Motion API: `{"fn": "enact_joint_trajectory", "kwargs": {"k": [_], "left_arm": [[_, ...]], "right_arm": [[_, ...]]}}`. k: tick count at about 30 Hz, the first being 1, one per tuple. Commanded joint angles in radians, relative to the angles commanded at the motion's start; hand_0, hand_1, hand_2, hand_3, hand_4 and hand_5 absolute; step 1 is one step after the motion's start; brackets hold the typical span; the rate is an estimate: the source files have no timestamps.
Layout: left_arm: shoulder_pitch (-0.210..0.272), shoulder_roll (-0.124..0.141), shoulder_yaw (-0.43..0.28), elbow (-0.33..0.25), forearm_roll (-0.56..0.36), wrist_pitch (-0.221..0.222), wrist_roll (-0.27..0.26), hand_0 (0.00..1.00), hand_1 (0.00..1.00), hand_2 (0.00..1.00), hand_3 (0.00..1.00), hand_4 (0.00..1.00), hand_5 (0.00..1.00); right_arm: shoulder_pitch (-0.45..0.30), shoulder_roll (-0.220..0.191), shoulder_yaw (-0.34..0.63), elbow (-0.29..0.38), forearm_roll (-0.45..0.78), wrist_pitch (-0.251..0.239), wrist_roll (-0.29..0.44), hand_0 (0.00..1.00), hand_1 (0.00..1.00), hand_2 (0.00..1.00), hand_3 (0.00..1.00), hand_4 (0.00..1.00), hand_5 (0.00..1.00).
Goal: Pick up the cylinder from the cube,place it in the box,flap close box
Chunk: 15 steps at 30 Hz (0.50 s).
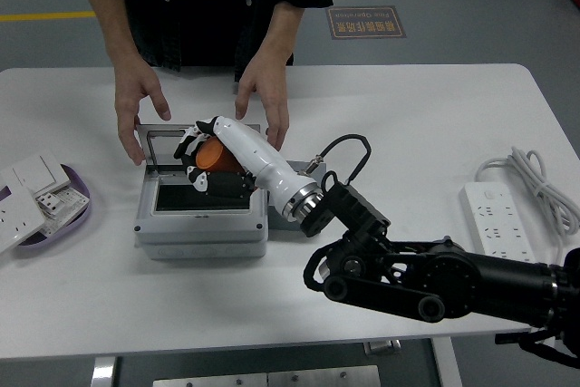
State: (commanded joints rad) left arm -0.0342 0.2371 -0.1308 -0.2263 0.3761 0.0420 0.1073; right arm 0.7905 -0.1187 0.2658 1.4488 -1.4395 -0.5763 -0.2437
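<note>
right hand [210, 159] clamped on orange cylinder [217, 154], fingers wrapped around it, held right over the open grey box [201, 228], above the dark opening at its rear half. cylinder tilted, long axis leaning toward the far left rather than upright, one flat end facing up and away. not yet resting inside, looks held just above the cavity; exact gap hard to tell. left hand not in view, so right arm alone doing the work, reaching in from the right across the table [435, 115].

cube [279, 224] almost fully hidden behind the forearm, only a sliver showing just right of the box. clear lid [161, 145] standing up at the far edge of the box, directly behind the hand. person at far side with both hands on it: one hand [138, 97] at the lid's left corner, other hand [265, 97] at its right corner, seemingly steadying it open.

key relation for next move: opening lies straight below the cylinder, slightly toward the near side; probably needs a short drop and release, ideally with the axis levelled so it sits in the shallow cavity. lid close behind the knuckles, risk of bumping it or the person's fingers when pulling out. closing flap would then swing toward the near side.

power strip [500, 224] well off to the right, wall switch plates [32, 189] on a tray at far left, both clear of the action
</note>
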Motion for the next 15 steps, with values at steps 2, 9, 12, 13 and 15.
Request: {"fn": "enact_joint_trajectory", "kwargs": {"k": [2, 9, 12, 13, 15], "left_arm": [[0.0, 0.001, 0.003, 0.0, -0.002, 0.0, 0.0, 0.602, 0.624, 0.611, 0.632, 0.687, 0.203], [0.0, 0.001, 0.01, 0.0, -0.007, -0.001, 0.001, 0.602, 0.624, 0.611, 0.632, 0.685, 0.201], [-0.002, 0.001, 0.011, -0.001, -0.006, -0.001, 0.001, 0.602, 0.624, 0.61, 0.632, 0.685, 0.198], [-0.003, 0.002, 0.012, -0.001, -0.007, -0.001, 0.001, 0.602, 0.624, 0.61, 0.632, 0.685, 0.198], [-0.004, 0.003, 0.015, 0.0, -0.008, -0.001, 0.001, 0.602, 0.624, 0.61, 0.632, 0.685, 0.198]], "right_arm": [[0.008, 0.004, -0.005, -0.006, -0.05, 0.012, -0.057, 0.081, 0.228, 0.291, 0.244, 0.002, 0.002], [0.021, 0.023, -0.03, -0.023, -0.164, 0.06, -0.203, 0.081, 0.227, 0.304, 0.251, 0.002, 0.002], [0.026, 0.032, -0.05, -0.039, -0.158, 0.066, -0.211, 0.097, 0.244, 0.315, 0.257, 0.002, 0.002], [0.029, 0.035, -0.058, -0.045, -0.154, 0.067, -0.21, 0.097, 0.244, 0.315, 0.257, 0.002, 0.002], [0.035, 0.041, -0.073, -0.055, -0.147, 0.068, -0.207, 0.097, 0.244, 0.315, 0.257, 0.002, 0.002]]}}
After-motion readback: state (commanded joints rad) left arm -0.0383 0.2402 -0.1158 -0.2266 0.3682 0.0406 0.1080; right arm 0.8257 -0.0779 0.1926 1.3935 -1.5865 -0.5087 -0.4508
